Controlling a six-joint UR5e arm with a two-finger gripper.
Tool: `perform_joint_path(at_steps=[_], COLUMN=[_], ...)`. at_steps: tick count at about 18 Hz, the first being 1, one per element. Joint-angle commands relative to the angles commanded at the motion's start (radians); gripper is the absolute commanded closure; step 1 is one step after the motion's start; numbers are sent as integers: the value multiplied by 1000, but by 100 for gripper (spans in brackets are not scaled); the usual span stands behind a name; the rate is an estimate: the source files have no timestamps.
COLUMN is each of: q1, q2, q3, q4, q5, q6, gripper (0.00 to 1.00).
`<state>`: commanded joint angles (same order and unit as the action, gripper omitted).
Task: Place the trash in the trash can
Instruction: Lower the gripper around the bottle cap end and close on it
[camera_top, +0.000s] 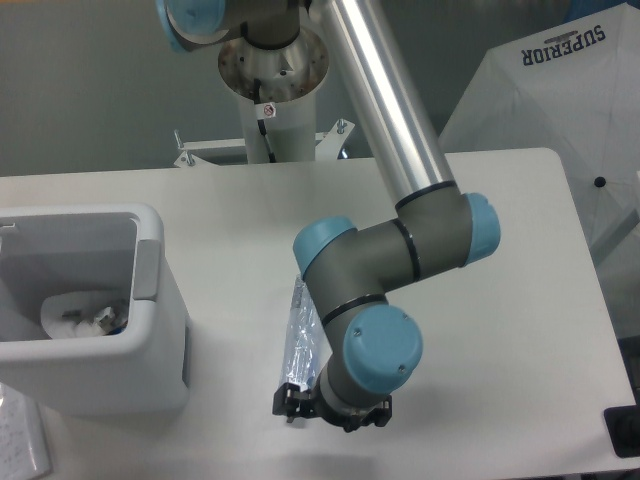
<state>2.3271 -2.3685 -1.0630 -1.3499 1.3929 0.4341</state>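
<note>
The trash I can see is a long crushed clear bottle (300, 335) lying lengthwise on the white table, right of the trash can. Its lower, cap end is hidden under my wrist. My gripper (332, 408) hangs low over that end, with dark fingers (291, 400) spread to either side, apparently open. The trash can (150, 270) is a pale grey-white bin at the left edge with a grey tab on its right wall. A crumpled pale item (85, 318) lies inside it.
The robot's pedestal (270, 90) stands at the table's back edge. A white sheet printed SUPERIOR (560, 70) hangs at the back right. A black object (624, 432) sits off the table's right front corner, and a pale textured sheet (20, 440) lies at the front left.
</note>
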Motion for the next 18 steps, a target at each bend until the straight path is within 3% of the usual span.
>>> perform_joint_path(at_steps=[5,10,18], q1=[-28,-37,-60], q2=[-11,-25,-43], q3=[-26,-28,-34], q4=[-3,0,2], q5=[81,94,133], q6=[9,9,-2], gripper=[1,3,32])
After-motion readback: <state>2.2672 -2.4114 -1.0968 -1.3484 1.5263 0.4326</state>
